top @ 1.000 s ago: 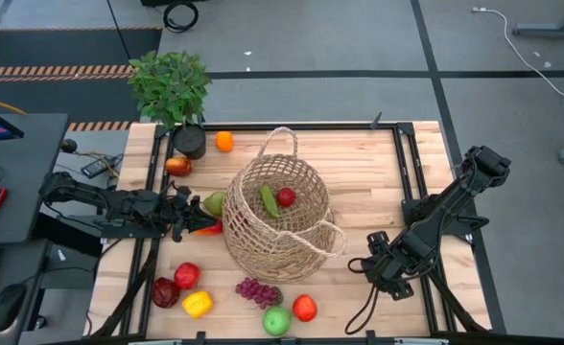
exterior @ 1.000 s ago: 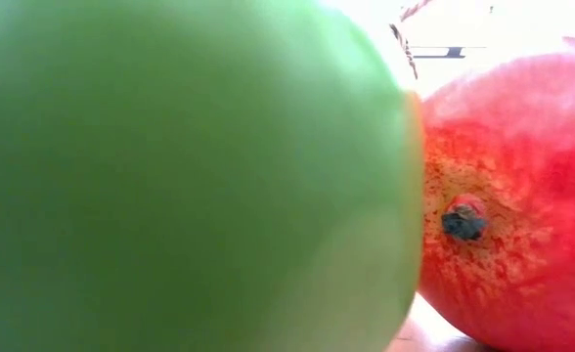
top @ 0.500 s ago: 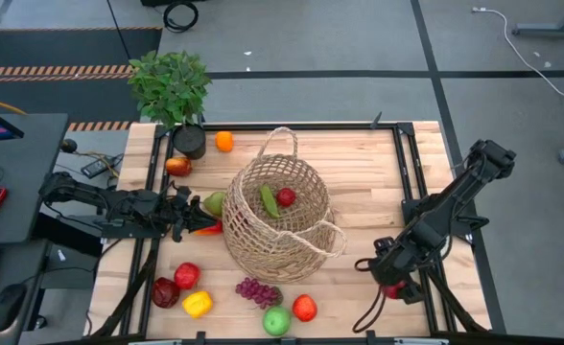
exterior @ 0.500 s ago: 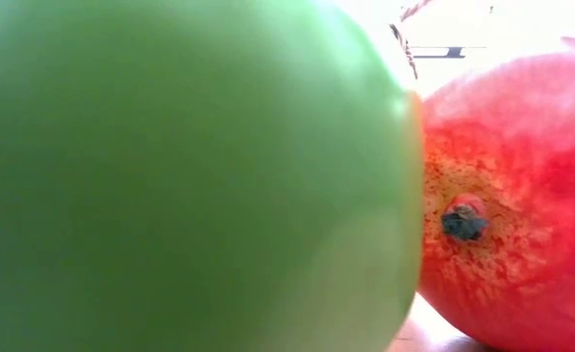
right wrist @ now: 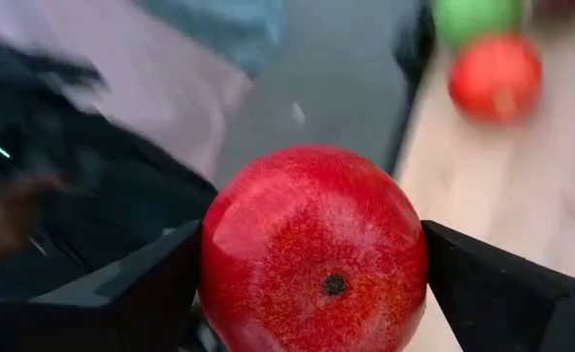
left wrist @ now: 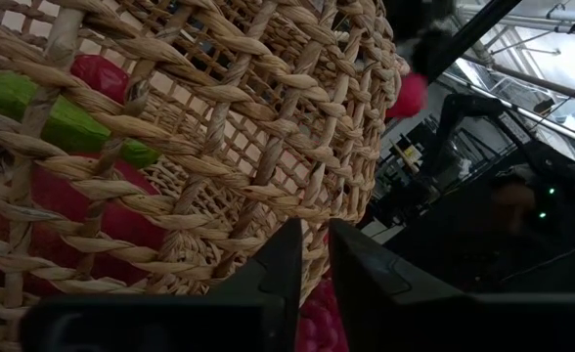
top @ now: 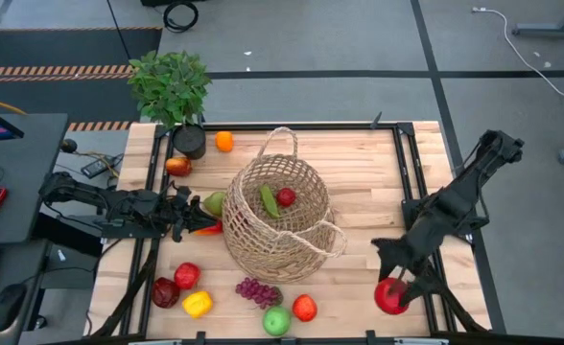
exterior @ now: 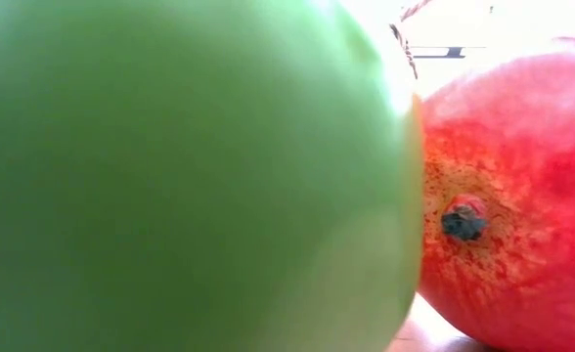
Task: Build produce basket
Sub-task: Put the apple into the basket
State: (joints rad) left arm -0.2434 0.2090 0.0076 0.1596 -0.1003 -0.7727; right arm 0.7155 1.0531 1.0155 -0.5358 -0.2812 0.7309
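Wicker basket (top: 280, 220) mid-table, produce (top: 199, 303) scattered around

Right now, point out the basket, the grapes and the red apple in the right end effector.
basket (top: 306, 251): high view, on its woven front wall.
grapes (top: 255, 290): high view, middle of the purple bunch.
red apple (right wrist: 315, 249): right wrist view, centre of its skin, between the right end effector's fingers.

Rough woven wicker basket (top: 280, 220); pale wood table (top: 378, 182).
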